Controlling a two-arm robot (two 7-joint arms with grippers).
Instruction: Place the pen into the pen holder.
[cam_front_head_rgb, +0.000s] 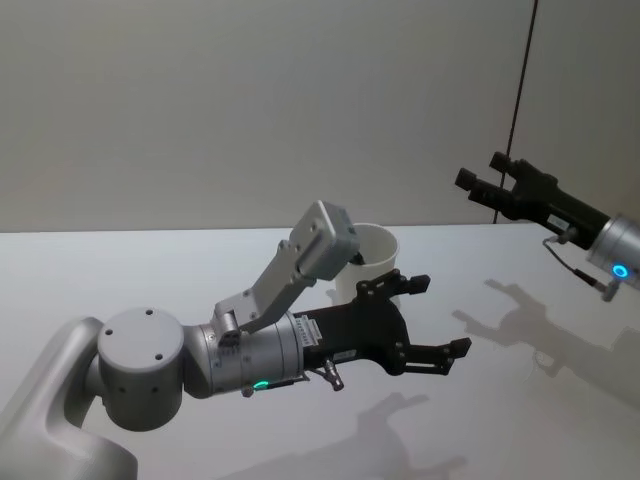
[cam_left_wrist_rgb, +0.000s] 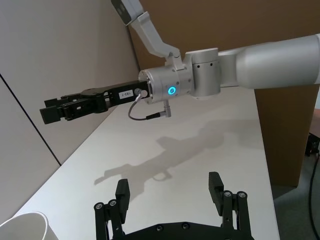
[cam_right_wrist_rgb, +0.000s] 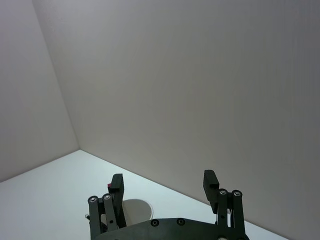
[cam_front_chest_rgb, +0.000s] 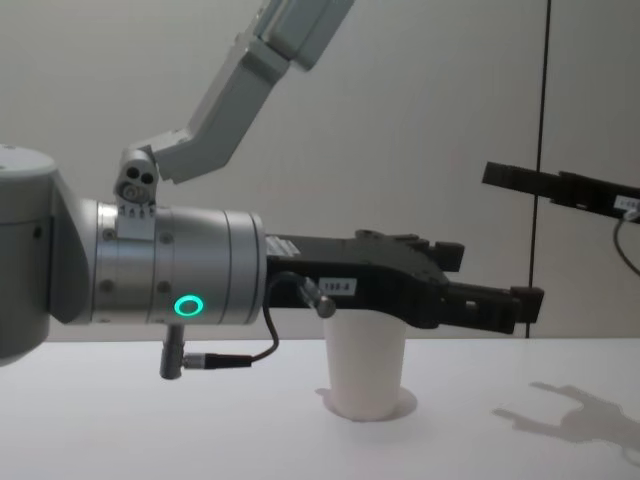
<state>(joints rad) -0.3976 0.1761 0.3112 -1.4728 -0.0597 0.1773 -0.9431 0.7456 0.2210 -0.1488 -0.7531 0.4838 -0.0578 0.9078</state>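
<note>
Your left gripper (cam_front_head_rgb: 430, 318) hangs low over the counter (cam_front_head_rgb: 150, 270), its fingers spread wide with nothing between them, just in front of and to the right of the pen holder (cam_front_head_rgb: 372, 262). In the chest view the same gripper (cam_front_chest_rgb: 495, 290) reaches across at about the height of the cup's rim, with the pen holder (cam_front_chest_rgb: 366, 365) standing behind and below it. Your right gripper (cam_front_head_rgb: 490, 180) is raised well above the counter on the far right, near the back wall; its fingers (cam_left_wrist_rgb: 55, 109) are fully open and empty.

The pen holder stands upright on the white counter, toward the back, mouth open upward. I cannot find a pen on the counter or in either gripper, and the inside of the cup is hidden from these angles.

Treat the cup as very light and thin-walled: a paper cup like this will likely slide or tip at a slight nudge, and its wall will crush if you squeeze it. Keep the left gripper's fingers off the rolled rim. A pen would be light, stiff and smooth, so grip it mid-barrel across the pads and let it go with its tip already inside the mouth.
</note>
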